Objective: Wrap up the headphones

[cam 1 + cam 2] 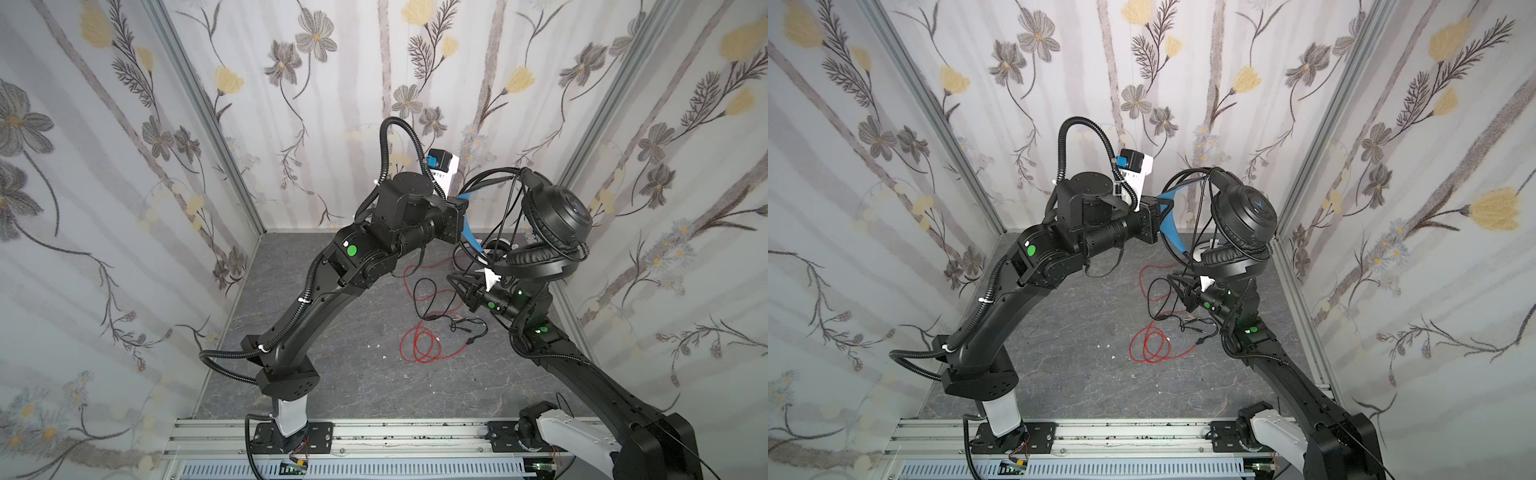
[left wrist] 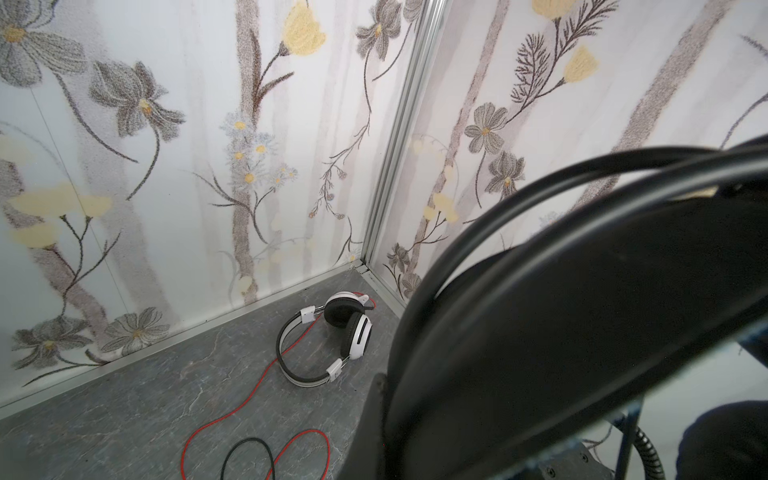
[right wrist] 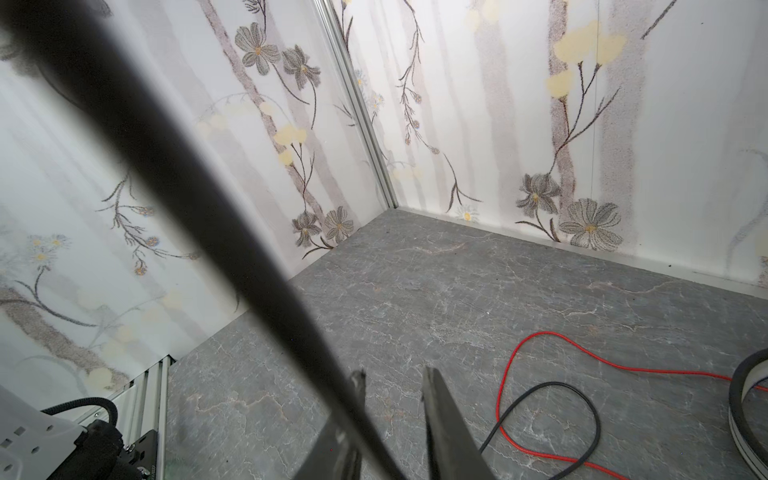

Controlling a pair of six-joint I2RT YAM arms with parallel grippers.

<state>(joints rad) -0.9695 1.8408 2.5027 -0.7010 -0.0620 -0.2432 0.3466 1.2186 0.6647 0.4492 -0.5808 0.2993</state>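
The black headphones [image 1: 557,216] [image 1: 1244,212] hang in the air at the back right, their black cable looped around them. My left gripper [image 1: 463,212] [image 1: 1163,218] is shut on their blue inner headband; the black band [image 2: 582,332] fills much of the left wrist view. My right gripper [image 1: 457,282] [image 1: 1177,282] [image 3: 394,374] sits just below them, open, with only floor between its fingers. A blurred black cable [image 3: 199,208] crosses beside one finger. The white headphones [image 2: 332,340] [image 1: 1204,249] lie in the back right corner, with their red cable [image 1: 419,345] [image 3: 540,345] trailing forward.
Flowered walls enclose the grey floor [image 1: 332,374] on three sides. An aluminium rail [image 1: 395,436] with both arm bases runs along the front. Loose black cable and plugs [image 1: 469,328] lie mid-floor by the red coils. Small white scraps [image 1: 1113,357] dot the floor.
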